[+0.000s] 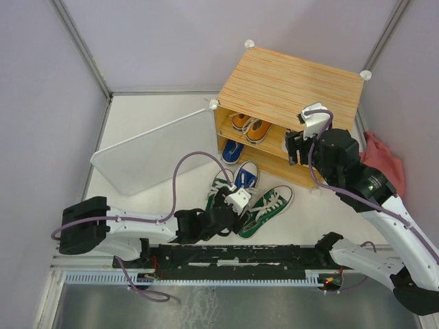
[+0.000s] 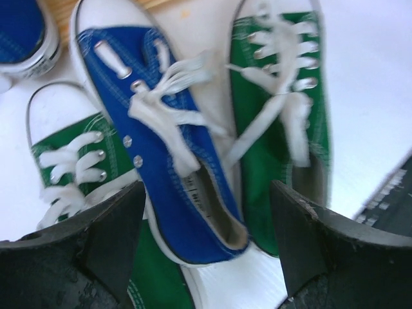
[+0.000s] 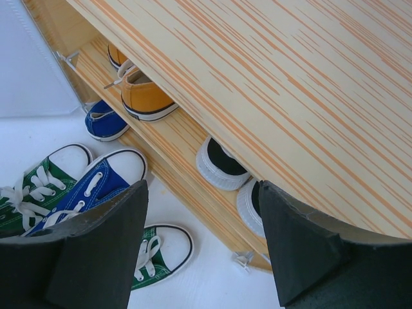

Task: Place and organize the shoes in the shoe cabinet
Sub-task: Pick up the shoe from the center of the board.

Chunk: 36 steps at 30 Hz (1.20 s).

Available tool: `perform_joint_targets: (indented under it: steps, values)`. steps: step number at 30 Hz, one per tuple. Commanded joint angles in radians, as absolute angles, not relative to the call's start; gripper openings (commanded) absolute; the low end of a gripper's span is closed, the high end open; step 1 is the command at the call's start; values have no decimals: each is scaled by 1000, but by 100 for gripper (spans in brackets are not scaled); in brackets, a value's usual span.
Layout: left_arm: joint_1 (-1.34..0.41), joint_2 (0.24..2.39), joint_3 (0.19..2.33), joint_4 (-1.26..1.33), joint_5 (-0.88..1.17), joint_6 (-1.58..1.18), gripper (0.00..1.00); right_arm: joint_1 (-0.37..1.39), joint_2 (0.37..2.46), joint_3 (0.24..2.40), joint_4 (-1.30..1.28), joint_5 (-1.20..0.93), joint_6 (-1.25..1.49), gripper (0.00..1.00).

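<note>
Shoes (image 1: 245, 176) first: you can count eight, so four pairs. The two orange ones (image 1: 257, 130) are side by side on the upper shelf (image 3: 174, 138) of the cabinet (image 1: 295, 86). The two black ones (image 3: 222, 170) are further right on that same shelf, and only their white toe caps poke out. One blue shoe (image 1: 232, 152) sits in the lower compartment with its toe at the front edge.

The other three are out on the counter (image 1: 151, 113), just in front of the opening. That's the second blue shoe (image 2: 161, 141) and both green ones (image 1: 267, 209). The blue one lies partly on top of one green shoe (image 2: 71, 161). The other green is right alongside it, with laces trailing across between them.

Your left fingers (image 2: 109, 244) are spread wide over that pile. The blue shoe's heel is between them, but they aren't clamped on anything. Your right fingers (image 3: 96, 257) are wide apart too and hold nothing. They hang in front of the right half of the opening, which blocks the black pair in the top view.

Other stuff around:
- The pale door (image 1: 154, 154) is swung out to the left over the counter.
- The left arm's purple cable (image 1: 180, 171) loops up between the door and the loose shoes.
- A pink cloth (image 1: 384, 164) is bunched up against the cabinet's right side.
</note>
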State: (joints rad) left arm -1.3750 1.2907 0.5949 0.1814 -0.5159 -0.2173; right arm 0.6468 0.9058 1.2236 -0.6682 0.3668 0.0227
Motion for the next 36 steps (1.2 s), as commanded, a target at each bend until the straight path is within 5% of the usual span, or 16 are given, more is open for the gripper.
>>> perform_joint_targets:
  steps: [1, 10, 12, 13, 25, 36]
  values:
    - [-1376, 1367, 609, 177, -730, -336, 83, 650, 894, 1228, -659, 358, 44, 77]
    - [-1375, 1549, 640, 242, -700, -353, 54, 650, 880, 1227, -667, 363, 42, 77]
    - [-1376, 1553, 636, 241, -682, -357, 16, 649, 877, 1224, -669, 366, 39, 77]
    - [-1375, 1540, 635, 234, -677, -359, 5, 650, 877, 1222, -670, 370, 37, 77]
    - [-1364, 1284, 672, 244, -719, -358, 3, 649, 886, 1203, -634, 389, 38, 77]
    - [-1241, 1421, 654, 549, -703, -371, 3, 650, 900, 1208, -641, 387, 35, 77]
